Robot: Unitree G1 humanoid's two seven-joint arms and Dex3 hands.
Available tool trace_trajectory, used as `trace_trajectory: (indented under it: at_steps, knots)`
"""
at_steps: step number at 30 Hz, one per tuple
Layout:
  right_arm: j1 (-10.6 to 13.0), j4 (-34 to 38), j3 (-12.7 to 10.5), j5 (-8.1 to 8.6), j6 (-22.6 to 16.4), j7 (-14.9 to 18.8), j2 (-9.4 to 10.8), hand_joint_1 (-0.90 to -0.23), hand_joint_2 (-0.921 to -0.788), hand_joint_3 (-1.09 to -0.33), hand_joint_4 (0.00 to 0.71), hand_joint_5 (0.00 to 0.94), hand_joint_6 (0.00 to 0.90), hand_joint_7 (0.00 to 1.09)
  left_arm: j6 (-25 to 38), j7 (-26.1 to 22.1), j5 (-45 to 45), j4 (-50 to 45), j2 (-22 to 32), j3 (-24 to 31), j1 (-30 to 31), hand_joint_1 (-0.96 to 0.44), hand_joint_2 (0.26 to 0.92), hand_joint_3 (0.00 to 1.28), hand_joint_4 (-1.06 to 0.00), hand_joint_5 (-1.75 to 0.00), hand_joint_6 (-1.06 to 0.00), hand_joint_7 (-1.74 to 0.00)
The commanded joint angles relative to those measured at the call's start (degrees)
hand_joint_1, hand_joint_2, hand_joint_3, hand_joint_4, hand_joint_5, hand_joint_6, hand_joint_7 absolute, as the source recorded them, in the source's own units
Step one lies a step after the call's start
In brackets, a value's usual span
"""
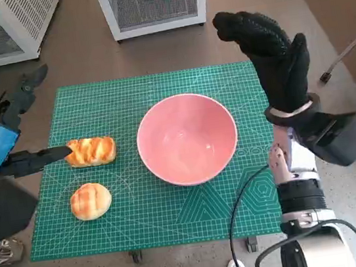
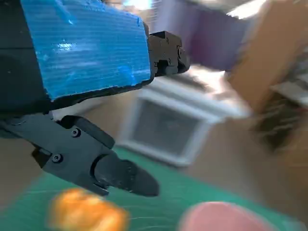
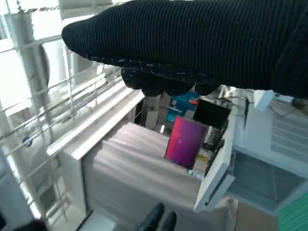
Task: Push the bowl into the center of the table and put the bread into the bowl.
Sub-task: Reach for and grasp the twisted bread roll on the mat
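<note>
A green cutting mat (image 1: 170, 217) is spread over the small table, and a brown floor (image 1: 320, 14) is seen around it. At ten and twelve o'clock two white mesh-fronted cabinets (image 1: 154, 2) are set on the floor. The pink bowl (image 1: 187, 139) is placed near the mat's center. At nine o'clock an oblong bread roll (image 1: 91, 151) lies below a finger of the left hand (image 1: 8, 141), whose fingers are spread. A round bun (image 1: 90, 201) is seen at eight o'clock. The right hand (image 1: 270, 54) is raised at two o'clock, empty, fingers held loosely apart.
</note>
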Motion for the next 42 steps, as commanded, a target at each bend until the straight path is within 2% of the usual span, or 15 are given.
trace_trajectory:
  at_steps: [1, 10, 20, 42]
  knots:
    - [3.8, -1.9, 0.9, 0.47, 2.5, -0.8, -0.2, -0.655, -0.921, -0.71, 0.18, 0.005, 0.157, 0.21, 7.5, -4.5, 1.4, -2.7, 2.4, -4.8, -3.4, 0.02, 0.688, 0.01, -0.02, 0.0, -0.12, -0.06]
    - [4.7, -3.3, 1.5, 0.95, 4.1, -1.4, -0.1, -0.659, -0.921, -0.709, 0.18, 0.004, 0.15, 0.23, 9.8, -6.4, 4.4, 2.4, 3.3, -11.9, -6.6, 0.01, 0.691, 0.01, -0.02, 0.0, -0.14, -0.03]
    - [5.0, -2.9, 1.8, 1.71, 4.5, -1.2, -0.2, -0.654, -0.921, -0.71, 0.181, 0.003, 0.142, 0.24, 11.3, -7.4, 11.1, 10.1, 2.7, -20.7, -11.9, 0.01, 0.694, 0.01, -0.07, -0.01, -0.16, -0.02]
    - [5.9, -4.8, 2.2, 2.66, 6.3, -1.4, -0.4, -0.646, -0.921, -0.697, 0.189, 0.004, 0.121, 0.28, 6.9, -6.4, 15.5, 31.1, -3.2, -29.5, -20.4, 0.0, 0.698, 0.0, -0.07, 0.0, -0.17, -0.01]
